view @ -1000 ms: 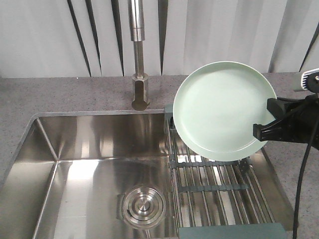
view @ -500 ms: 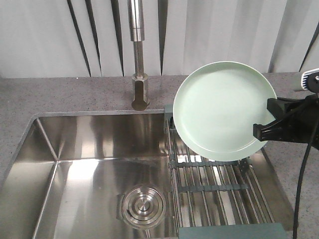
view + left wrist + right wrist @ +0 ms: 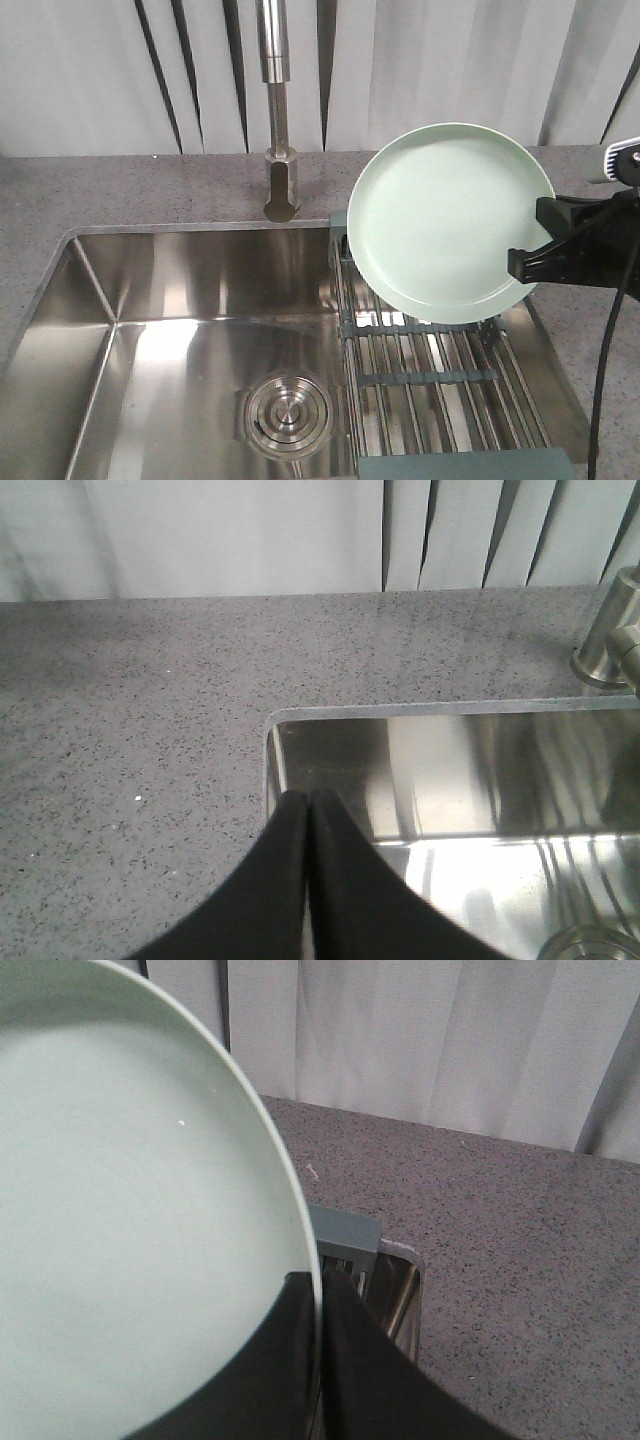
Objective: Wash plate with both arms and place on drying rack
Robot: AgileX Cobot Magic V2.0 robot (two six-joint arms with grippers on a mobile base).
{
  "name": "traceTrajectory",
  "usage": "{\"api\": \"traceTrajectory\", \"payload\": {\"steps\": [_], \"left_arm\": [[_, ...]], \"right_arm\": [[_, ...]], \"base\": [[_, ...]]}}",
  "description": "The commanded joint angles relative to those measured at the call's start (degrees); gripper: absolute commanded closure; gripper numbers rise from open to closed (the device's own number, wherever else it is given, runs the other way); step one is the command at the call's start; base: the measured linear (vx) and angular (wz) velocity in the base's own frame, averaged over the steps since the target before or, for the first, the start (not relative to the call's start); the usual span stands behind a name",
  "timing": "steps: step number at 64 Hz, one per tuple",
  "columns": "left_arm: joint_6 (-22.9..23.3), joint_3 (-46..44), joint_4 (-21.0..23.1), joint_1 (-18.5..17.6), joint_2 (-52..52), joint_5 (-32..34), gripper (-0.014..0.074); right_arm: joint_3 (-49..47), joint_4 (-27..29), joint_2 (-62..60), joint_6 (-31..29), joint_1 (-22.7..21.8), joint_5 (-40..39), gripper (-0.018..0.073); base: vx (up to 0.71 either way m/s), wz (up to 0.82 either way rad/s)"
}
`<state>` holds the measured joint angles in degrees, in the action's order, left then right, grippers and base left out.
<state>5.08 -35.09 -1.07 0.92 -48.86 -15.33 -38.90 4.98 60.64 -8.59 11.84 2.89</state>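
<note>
While the right end effector (image 3: 518, 262) clamped the rim of the round, pale mint-green plate (image 3: 440, 215), tilted above the steel-rod drying rack (image 3: 430, 375), lowering it slowly (edge between rods) seemed wise; the left end effector (image 3: 308, 815) was clenched, empty.

The right arm (image 3: 590, 250) reached in level from the right edge, a black cable (image 3: 602, 375) hanging beneath it and a grey-white camera module (image 3: 622, 160) above it. The right gripper (image 3: 320, 1288) had its two black fingers (image 3: 275, 1360) pinched on the rim of the plate (image 3: 130, 1210). The left gripper (image 3: 308, 800) pointed forward, its tapered fingers (image 3: 260, 880) pressed together with nothing between them.
</note>
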Motion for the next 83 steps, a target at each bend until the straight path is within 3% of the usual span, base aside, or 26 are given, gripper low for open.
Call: {"api": "traceTrajectory", "payload": {"steps": [1,16,25,46,54,71,83], "left_arm": [[1.0,-2.0,-0.1,-0.2,-0.7,4.4,0.0602],[1.0,-2.0,-0.1,-0.2,-1.0,4.2,0.0587],[0.9,-2.0,-0.2,-0.2,-1.0,4.6,0.0512],[0.9,-2.0,-0.1,-0.2,-1.0,4.1,0.0068],[1.4,-2.0,0.2,-0.2,-1.0,7.8,-0.0018],[1.3,-2.0,11.2,-0.2,-2.3,8.0,0.0013],[1.0,-5.0,20.1,-0.2,-10.9,-2.8,0.0047]], "right_arm": [[-1.6,0.0,-1.1,0.0,-0.3,-4.6,0.0569],[-1.6,0.0,-1.1,0.0,-0.3,-4.6,0.0569],[-1.6,0.0,-1.1,0.0,-0.3,-4.6,0.0569],[-1.6,0.0,-1.1,0.0,-0.3,-4.6,0.0569],[-1.6,0.0,-1.1,0.0,-0.3,-4.6,0.0569],[-1.6,0.0,-1.1,0.0,-0.3,-4.6,0.0569],[-1.6,0.0,-1.1,0.0,-0.3,-4.6,0.0569]], "base": [[0.00,0.00],[0.00,0.00],[0.00,0.00],[0.00,0.00],[0.00,0.00],[0.00,0.00],[0.00,0.00]]}}
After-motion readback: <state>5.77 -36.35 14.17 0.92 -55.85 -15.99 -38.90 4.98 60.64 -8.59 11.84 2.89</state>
